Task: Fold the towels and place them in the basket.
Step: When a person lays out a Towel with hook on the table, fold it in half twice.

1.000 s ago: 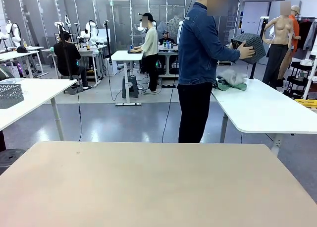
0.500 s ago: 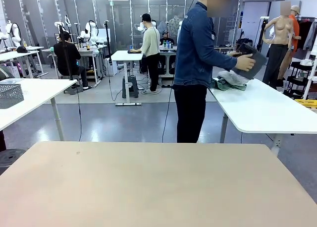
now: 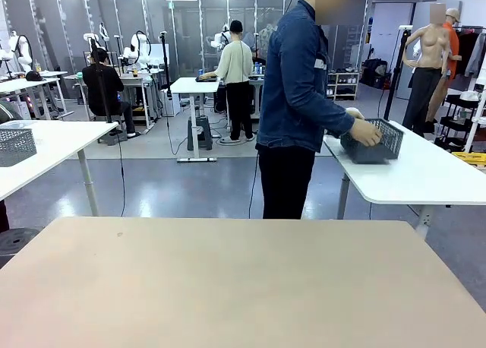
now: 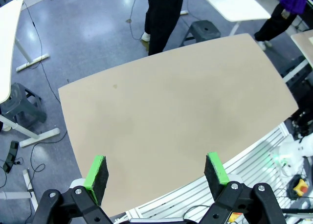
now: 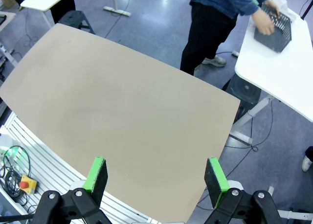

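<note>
The dark mesh basket [image 3: 373, 141] rests on the white side table [image 3: 414, 177], far from both arms. A person in a denim jacket [image 3: 300, 82] stands beside it with both hands on it. From my right wrist view the basket [image 5: 274, 27] sits at the top right with the person's hand [image 5: 264, 21] on it. The towels are hidden behind the basket and the person's arms. My left gripper [image 4: 156, 168] hangs open high above the bare beige table [image 4: 171, 111]. My right gripper [image 5: 155, 171] is open too, over the same table [image 5: 112, 101], holding nothing.
A paler grey mesh basket [image 3: 15, 145] stands on another white table at the left. Stools stand on the floor beyond the beige table's far edge [image 4: 204, 28] [image 5: 244, 89]. Cables trail over the floor.
The person has brought the dark basket down from chest height onto the white table where the towels lay; the towels no longer show. Both grippers stay as they were.
</note>
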Robot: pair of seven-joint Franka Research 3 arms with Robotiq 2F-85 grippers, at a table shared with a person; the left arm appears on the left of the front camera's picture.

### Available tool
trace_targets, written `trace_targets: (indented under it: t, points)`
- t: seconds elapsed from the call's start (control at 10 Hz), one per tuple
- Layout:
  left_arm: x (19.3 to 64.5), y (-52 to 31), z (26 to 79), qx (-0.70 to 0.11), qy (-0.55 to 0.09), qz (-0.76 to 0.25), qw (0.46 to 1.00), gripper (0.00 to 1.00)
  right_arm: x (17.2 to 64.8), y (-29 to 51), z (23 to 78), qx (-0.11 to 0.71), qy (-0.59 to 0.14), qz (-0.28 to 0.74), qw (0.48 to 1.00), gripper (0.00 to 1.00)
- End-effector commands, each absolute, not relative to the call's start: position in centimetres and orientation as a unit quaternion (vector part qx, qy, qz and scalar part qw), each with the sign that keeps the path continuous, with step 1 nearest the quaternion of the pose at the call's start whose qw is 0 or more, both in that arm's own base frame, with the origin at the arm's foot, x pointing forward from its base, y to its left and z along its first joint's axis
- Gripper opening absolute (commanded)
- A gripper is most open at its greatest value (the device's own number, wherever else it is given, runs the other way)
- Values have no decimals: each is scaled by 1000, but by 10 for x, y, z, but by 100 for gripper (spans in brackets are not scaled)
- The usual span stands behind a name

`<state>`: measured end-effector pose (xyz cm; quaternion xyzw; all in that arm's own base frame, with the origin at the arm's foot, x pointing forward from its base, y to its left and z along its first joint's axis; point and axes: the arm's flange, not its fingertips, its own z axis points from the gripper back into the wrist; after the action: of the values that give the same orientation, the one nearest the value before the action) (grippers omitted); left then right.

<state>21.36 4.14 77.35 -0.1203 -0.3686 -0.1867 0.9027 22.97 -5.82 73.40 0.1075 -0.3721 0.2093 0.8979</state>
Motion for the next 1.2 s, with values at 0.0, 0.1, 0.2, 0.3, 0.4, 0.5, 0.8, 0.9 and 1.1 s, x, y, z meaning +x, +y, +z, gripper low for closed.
trace_targets:
  t: [0.0, 0.1, 0.2, 0.3, 0.4, 0.5, 0.8, 0.9, 1.1]
  points:
    - [213, 40, 776, -123, -370, -192, 900, 100, 230, -58, 734, 108, -372, 210, 897, 100]
    - [213, 40, 776, -123, -370, -192, 900, 100, 230, -58, 734, 108, -372, 210, 897, 100]
    - [213, 40, 776, -123, -370, -192, 900, 100, 230, -58, 734, 108, -372, 210, 897, 100]
    - [213, 40, 776, -123, -370, -192, 900, 100, 230, -58, 734, 108, -372, 210, 897, 100]
    - [213, 40, 776, -123, -370, -192, 900, 100, 230, -58, 734, 108, -372, 210, 897, 100]
    - [213, 40, 776, -123, -370, -192, 900, 100, 230, -58, 734, 108, -372, 210, 897, 100]
    - [213, 40, 776, -123, -370, -192, 900, 100, 230, -58, 734, 108, -372, 210, 897, 100]
    - [213, 40, 776, -123, -370, -192, 900, 100, 230, -58, 734, 108, -372, 210, 897, 100]
    - [213, 40, 776, -123, -370, -192, 900, 100, 230, -58, 734, 108, -372, 210, 897, 100]
